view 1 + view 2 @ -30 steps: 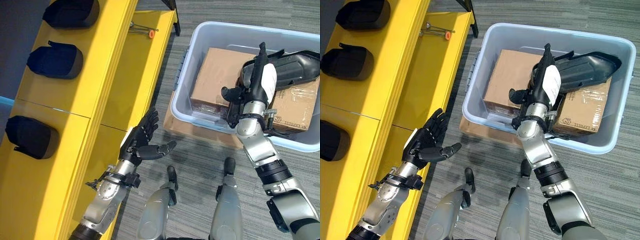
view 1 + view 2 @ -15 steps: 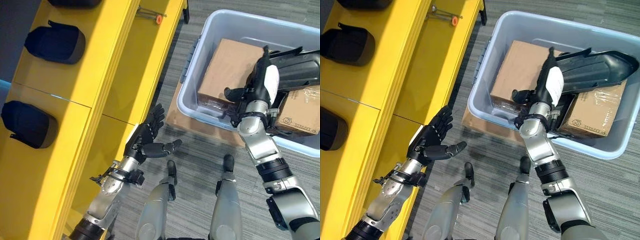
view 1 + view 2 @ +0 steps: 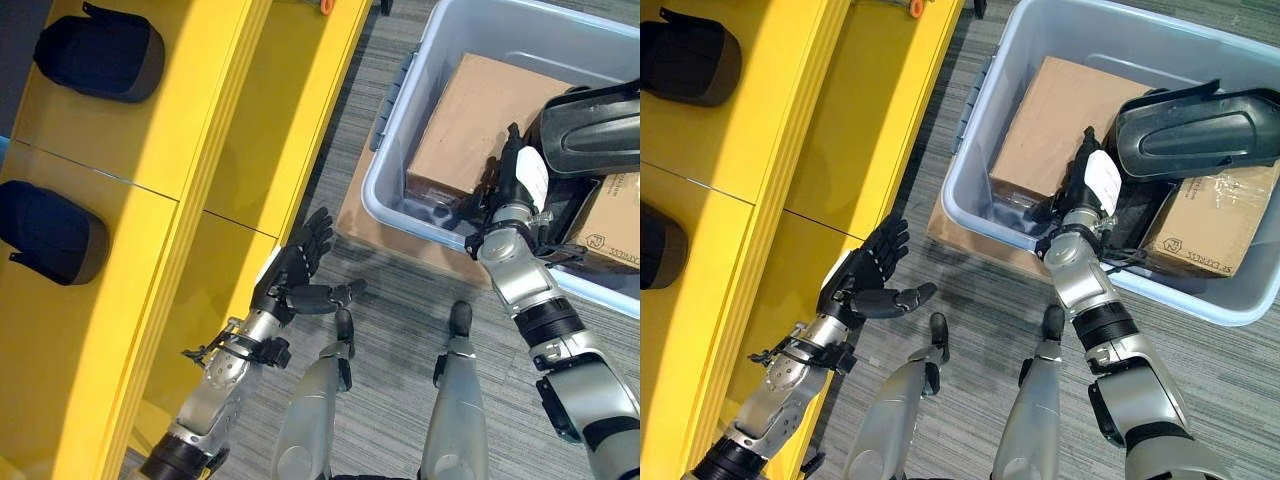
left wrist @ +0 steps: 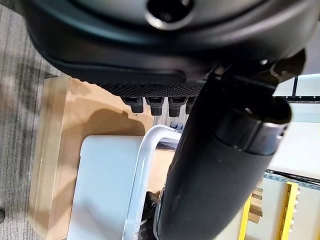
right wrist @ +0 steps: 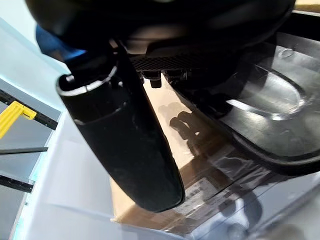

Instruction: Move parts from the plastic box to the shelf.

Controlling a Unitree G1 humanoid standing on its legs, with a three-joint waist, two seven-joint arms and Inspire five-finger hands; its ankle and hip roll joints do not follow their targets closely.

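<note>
A grey plastic box (image 3: 398, 130) stands at the right, holding two cardboard cartons (image 3: 475, 125) and a long black moulded part (image 3: 595, 130) that lies across them. My right hand (image 3: 515, 185) reaches into the box with straight fingers, in the gap between the nearer carton and the black part's left end. Its wrist view shows the black part (image 5: 260, 115) just beside the fingers and nothing held. My left hand (image 3: 295, 280) hovers open and empty beside the yellow shelf (image 3: 250, 130). Two black parts (image 3: 100, 58) (image 3: 50, 230) rest on the shelf.
The plastic box sits on a cardboard carton (image 3: 365, 215) on grey carpet. An orange-tipped tool (image 3: 915, 8) lies at the shelf's far end. A strip of carpet runs between the shelf and the box.
The camera has shifted, so the whole scene has slid. My right hand has sunk lower into the box, from over the black part's end to beside it. The left hand stays open.
</note>
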